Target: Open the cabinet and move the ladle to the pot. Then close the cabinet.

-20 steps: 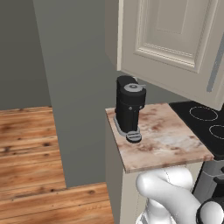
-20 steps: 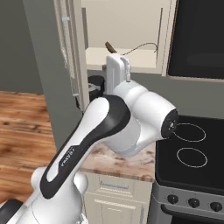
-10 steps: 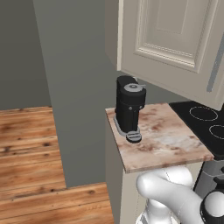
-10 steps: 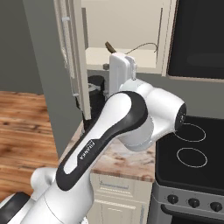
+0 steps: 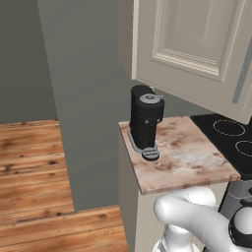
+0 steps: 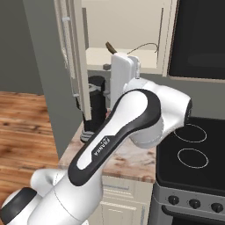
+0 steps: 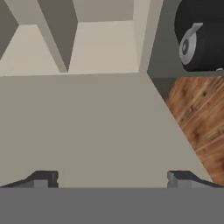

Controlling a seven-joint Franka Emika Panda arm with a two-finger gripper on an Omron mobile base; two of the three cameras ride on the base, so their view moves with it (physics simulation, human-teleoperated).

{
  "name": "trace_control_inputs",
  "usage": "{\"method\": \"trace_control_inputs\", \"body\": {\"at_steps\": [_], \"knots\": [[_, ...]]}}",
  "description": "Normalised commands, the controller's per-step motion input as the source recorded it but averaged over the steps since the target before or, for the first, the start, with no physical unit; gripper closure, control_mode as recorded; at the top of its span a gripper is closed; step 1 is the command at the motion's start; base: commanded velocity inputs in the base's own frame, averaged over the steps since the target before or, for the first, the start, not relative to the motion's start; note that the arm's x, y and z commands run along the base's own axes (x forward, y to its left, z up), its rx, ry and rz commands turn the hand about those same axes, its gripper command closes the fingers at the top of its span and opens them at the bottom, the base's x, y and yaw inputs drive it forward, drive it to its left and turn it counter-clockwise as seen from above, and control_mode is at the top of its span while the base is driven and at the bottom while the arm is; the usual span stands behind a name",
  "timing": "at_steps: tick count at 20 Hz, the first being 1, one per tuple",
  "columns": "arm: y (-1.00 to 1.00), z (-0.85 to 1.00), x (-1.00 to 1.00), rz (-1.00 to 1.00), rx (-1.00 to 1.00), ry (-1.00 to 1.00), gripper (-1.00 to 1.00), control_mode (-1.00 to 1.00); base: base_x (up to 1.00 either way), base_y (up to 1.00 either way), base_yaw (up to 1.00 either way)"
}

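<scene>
The cabinet (image 6: pixel 132 30) stands open, its door (image 6: pixel 70 52) swung out to the left. In the left base view the door (image 5: pixel 197 49) shows its raised panel and silver bar handle (image 5: pixel 243 74). On the cabinet's shelf lies the ladle (image 6: pixel 110 46), a brown handle with a thin dark curve running right. My white hand (image 6: pixel 124 72) is raised just in front of the shelf's edge, below the ladle. In the hand view my gripper (image 7: pixel 112 179) is open, fingertips (image 7: pixel 41 178) far apart, nothing between them, facing a cream cabinet surface. The pot is out of view.
A black coffee machine (image 5: pixel 146 123) stands on the marble counter (image 5: pixel 187 157) under the open door. A black stove (image 6: pixel 193 149) with ring burners lies to the right, a black microwave (image 6: pixel 202 39) above it. Wooden floor (image 5: pixel 34 172) lies to the left.
The arm's elbow has swung to the right and the hand has shifted slightly right at the shelf's edge. The gripper stays open, and the door and ladle have not moved.
</scene>
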Motion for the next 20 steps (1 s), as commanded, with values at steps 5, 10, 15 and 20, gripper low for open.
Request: {"method": "trace_control_inputs", "body": {"at_steps": [5, 10, 15, 20], "knots": [[0.12, -0.09, 0.14, 0.07, 0.00, 0.00, -1.00, -1.00, 0.00, 0.00, 0.00], [0.07, -0.12, 0.28, 0.05, 0.00, 0.00, -1.00, -1.00, 0.00, 0.00, 0.00], [0.08, -0.02, 0.08, 0.06, 0.00, 0.00, -1.00, -1.00, 0.00, 0.00, 0.00], [0.20, 0.00, -0.03, 0.07, 0.02, 0.00, -1.00, -1.00, 0.00, 0.00, 0.00]]}}
